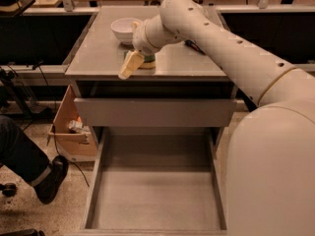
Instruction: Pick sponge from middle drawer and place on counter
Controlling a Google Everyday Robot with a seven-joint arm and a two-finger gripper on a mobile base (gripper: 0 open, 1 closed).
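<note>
The sponge [147, 62], green over yellow, lies on the counter [98, 55] near its front edge, just in front of the white bowl [123, 29]. My gripper [134, 67] hangs right over the sponge's left side, open, with one pale finger [128, 67] angled down to the left past the counter edge; the other finger's tip shows at the bowl's right rim. The middle drawer [156, 200] is pulled out wide below, its grey floor bare.
A flat grey drawer front [155, 112] sits just under the counter. A cardboard box [69, 129] stands left of the cabinet. A person's leg and dark shoe [47, 178] are at the lower left. A small dark object [194, 46] lies behind my arm.
</note>
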